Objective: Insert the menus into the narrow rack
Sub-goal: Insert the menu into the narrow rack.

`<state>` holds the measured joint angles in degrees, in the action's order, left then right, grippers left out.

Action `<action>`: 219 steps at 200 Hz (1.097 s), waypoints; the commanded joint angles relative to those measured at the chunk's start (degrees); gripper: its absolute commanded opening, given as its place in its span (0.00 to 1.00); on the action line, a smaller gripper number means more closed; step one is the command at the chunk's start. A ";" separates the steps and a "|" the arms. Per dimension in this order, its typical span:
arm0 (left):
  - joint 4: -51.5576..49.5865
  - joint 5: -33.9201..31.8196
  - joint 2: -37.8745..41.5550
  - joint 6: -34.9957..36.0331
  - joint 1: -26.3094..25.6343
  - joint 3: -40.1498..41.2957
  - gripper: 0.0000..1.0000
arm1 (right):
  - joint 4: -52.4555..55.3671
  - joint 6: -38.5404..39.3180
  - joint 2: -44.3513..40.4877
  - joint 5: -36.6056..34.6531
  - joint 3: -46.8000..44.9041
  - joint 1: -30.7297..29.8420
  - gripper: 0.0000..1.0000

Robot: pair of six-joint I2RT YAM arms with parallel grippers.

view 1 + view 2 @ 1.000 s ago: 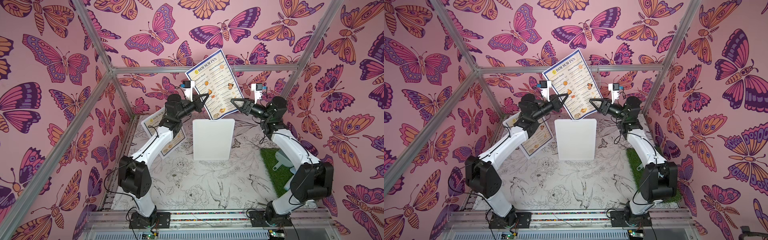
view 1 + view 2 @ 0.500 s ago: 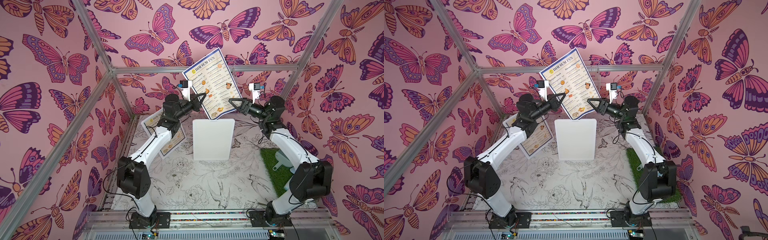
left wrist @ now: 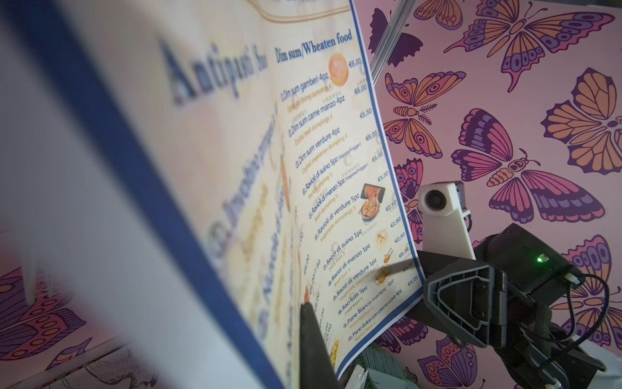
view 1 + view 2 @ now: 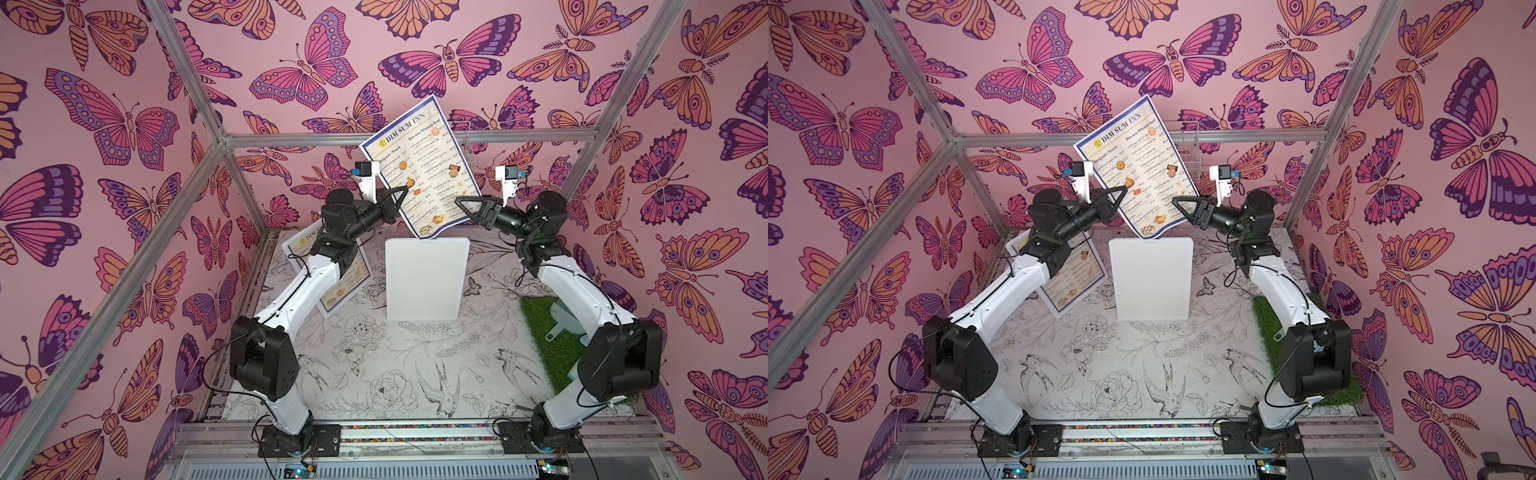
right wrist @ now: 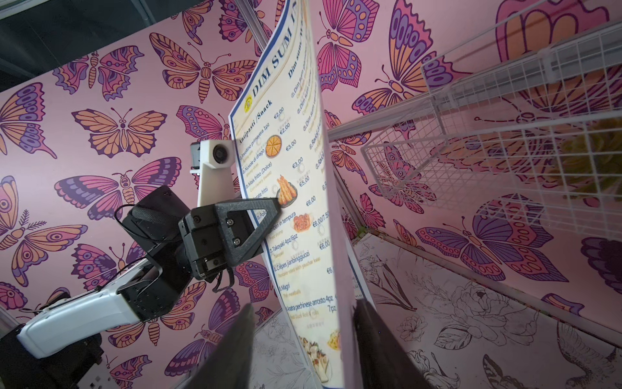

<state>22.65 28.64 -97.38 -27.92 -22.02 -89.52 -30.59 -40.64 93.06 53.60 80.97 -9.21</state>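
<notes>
One menu [image 4: 419,166] [image 4: 1138,166] hangs tilted in the air above the white board, its "DIM SUM INN" heading uppermost. My left gripper [image 4: 401,197] [image 4: 1119,195] is shut on its left edge; in the left wrist view one finger [image 3: 308,336] lies on the printed face. My right gripper [image 4: 461,203] [image 5: 304,304] is open, and the menu's lower right edge [image 5: 323,303] passes between its fingers. A second menu [image 4: 349,282] stands tilted on the table, partly under the left arm. The white wire rack [image 5: 471,141] hangs on the back wall behind the raised menu.
A white board [image 4: 426,278] stands mid-table under the raised menu. A green turf patch [image 4: 540,328] with a pale grey object [image 4: 561,322] lies by the right arm. Aluminium frame bars [image 4: 415,137] run along the butterfly walls.
The left gripper and the menu have shifted slightly left. The right gripper has followed toward the menu's right edge, still open.
</notes>
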 commanded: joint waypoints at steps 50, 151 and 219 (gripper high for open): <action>0.99 -0.44 1.93 1.03 0.84 1.36 0.02 | -0.95 -0.01 0.70 0.40 1.97 -0.90 0.51; 4.65 -1.20 0.98 -3.79 1.19 1.33 0.02 | -5.18 -2.24 0.30 -4.49 -0.95 -1.42 0.56; 7.02 -2.06 0.29 -6.62 0.32 1.05 0.02 | -12.61 -7.87 -0.55 -10.30 -5.09 -1.38 0.57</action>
<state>26.44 27.27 -97.19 -32.71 -21.30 -88.55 -37.47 -45.21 93.54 45.39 76.47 -10.24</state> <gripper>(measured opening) 0.049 0.574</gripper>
